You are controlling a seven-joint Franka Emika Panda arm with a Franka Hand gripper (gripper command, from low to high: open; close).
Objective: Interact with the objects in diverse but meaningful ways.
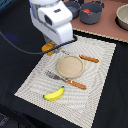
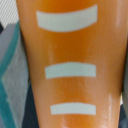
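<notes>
While the wrist view is filled almost completely by the orange-brown bread loaf [image 2: 70, 65], with three pale stripes across its shiny surface, the pincer itself shows only at the left and right edges of that picture. In the exterior view the white arm [image 1: 52, 22] hides the pincer [image 1: 50, 47], and only a small orange part of the loaf [image 1: 48, 48] shows under it, but the pincer is clamped on the loaf.

The loaf is held above the far corner of a striped placemat [image 1: 95, 85] on the dark tabletop [image 1: 15, 65]. Near the pincer, toward the middle of the mat, lies a round tan plate [image 1: 69, 66]. A fork [image 1: 65, 80] with an orange handle lies just beside the plate on its near side, and a knife [image 1: 89, 58] with an orange handle lies on its other side. The yellow banana [image 1: 54, 94] lies well apart from the pincer, at the near edge of the mat.

Farther behind, on a lighter surface, stands a grey bowl [image 1: 92, 14] with the round red tomato [image 1: 87, 10] inside, and a beige bowl [image 1: 122, 17] at the exterior view's right.
</notes>
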